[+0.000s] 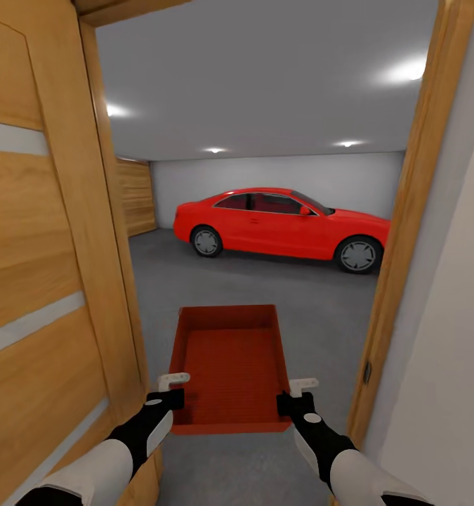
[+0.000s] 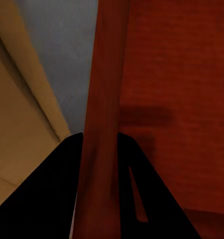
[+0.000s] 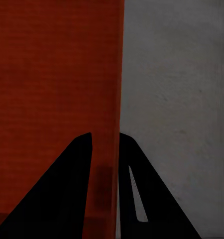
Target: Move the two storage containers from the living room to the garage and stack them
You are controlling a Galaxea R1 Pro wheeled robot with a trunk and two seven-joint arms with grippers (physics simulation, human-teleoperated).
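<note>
One orange-red open-top storage container point(image 1: 226, 362) hangs in front of me, above the dark grey floor point(image 1: 321, 309) of the garage, held by both arms. My left gripper point(image 1: 172, 390) is shut on its left side wall point(image 2: 104, 99), and my right gripper point(image 1: 298, 395) is shut on its right side wall point(image 3: 117, 74). In each wrist view the thin red wall runs between the two dark fingers. The bin is empty, with a ribbed bottom. The living room is out of view.
I stand in a doorway. An open wooden door point(image 1: 47, 281) is close on the left, and the wooden door frame point(image 1: 405, 232) and a white wall point(image 1: 447, 351) are close on the right. A red car point(image 1: 279, 221) is parked at the far wall.
</note>
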